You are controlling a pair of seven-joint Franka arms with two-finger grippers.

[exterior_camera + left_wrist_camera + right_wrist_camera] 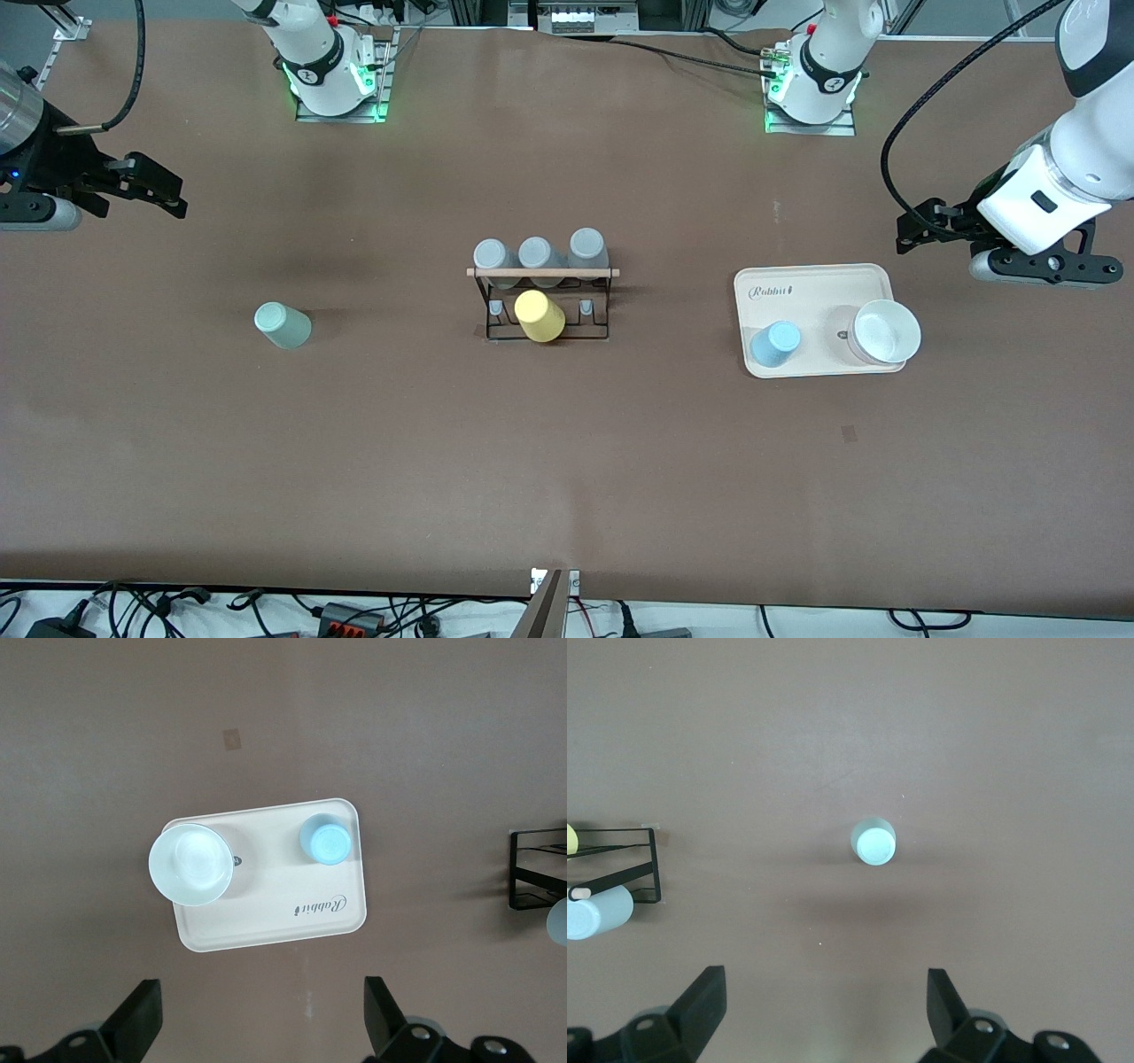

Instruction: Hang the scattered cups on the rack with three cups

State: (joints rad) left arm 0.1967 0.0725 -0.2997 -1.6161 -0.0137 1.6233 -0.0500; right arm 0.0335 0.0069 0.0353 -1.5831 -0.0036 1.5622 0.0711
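Note:
The pale mint green cup (283, 324) stands on the bare table toward the right arm's end; it also shows in the right wrist view (873, 842). The light blue cup (775, 344) stands on the beige tray (815, 275) and shows in the left wrist view (325, 840). The black wire rack (542, 273) with its wooden rod stands mid-table. My left gripper (917, 232) is open and empty in the air over bare table beside the tray (261, 1001). My right gripper (164, 190) is open and empty over bare table at the right arm's end (824, 988).
The rack carries three grey cups (537, 254) and a yellow cup (539, 315). A white bowl (886, 331) sits on the tray beside the blue cup. The rack's end shows in the left wrist view (536, 870) and the right wrist view (629, 864).

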